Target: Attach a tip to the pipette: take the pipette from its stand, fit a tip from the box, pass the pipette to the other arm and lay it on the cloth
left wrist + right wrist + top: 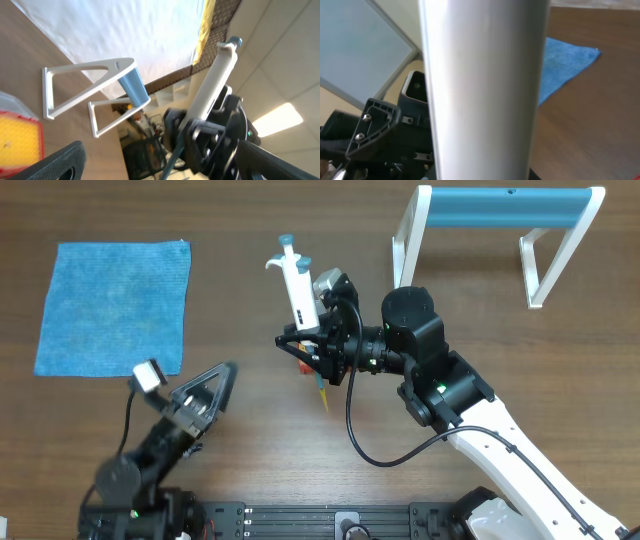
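My right gripper point(318, 340) is shut on the white pipette point(297, 285), holding it lifted and roughly upright near the table's middle, its blue plunger on top. A thin tip point(323, 393) sticks out below the gripper. The pipette's barrel point(480, 90) stands right in front of the right wrist camera. The tip box point(17, 145), red with a yellow tray, stands on the table and is mostly hidden under the right gripper from above. My left gripper point(222, 385) is open, low and to the left of the pipette point(210, 90), with nothing between its fingers point(55, 162).
The blue cloth point(115, 308) lies flat at the back left. The white and blue pipette stand point(500, 230) is at the back right. Bare wooden table point(250, 460) lies between the arms.
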Available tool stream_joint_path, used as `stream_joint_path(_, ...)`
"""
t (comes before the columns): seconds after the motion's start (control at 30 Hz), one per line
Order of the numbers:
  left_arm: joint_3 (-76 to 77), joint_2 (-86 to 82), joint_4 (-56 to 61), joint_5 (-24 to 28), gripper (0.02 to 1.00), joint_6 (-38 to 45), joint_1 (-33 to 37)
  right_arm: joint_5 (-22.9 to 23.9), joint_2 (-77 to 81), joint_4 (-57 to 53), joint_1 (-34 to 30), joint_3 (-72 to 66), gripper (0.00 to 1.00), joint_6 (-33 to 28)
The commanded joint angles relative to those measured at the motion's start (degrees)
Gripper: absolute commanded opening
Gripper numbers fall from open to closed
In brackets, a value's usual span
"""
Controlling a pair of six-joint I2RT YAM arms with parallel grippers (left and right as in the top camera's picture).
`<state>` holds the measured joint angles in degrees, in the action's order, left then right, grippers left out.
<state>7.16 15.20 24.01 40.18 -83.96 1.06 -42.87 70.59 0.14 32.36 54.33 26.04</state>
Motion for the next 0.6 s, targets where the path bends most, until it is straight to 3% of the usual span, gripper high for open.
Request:
stream_joint_path(0.03, 19.65, 22.69, 1.38, 17.62, 0.961, 14.97, 0.04, -1.81, -0.17, 0.37, 0.04, 0.74, 0.082, 1.4)
stream_joint_path(0.1, 27.89, 34.8, 3.19, 27.28, 0.961, 17.25, 0.04, -2.14, -0.17, 0.39, 0.04, 0.74, 0.082, 1.4)
stream_joint_path(0.17, 37.81, 48.94, 13.35, 34.97, 0.961, 16.5, -1.9, -4.79, -0.17, 1.05, 0.04, 0.74, 0.082, 2.51)
stream_joint_path(0.37, 47.8, 59.49, 20.04, 35.5, 0.961, 16.55, -9.38, -6.84, -0.17, 1.27, 0.09, 0.74, 0.082, 3.15)
stream_joint_path(0.6, 47.91, 60.57, 19.93, 35.69, 0.952, 17.0, -9.81, -6.93, -0.17, 1.27, 0.02, 0.74, 0.084, 3.08)
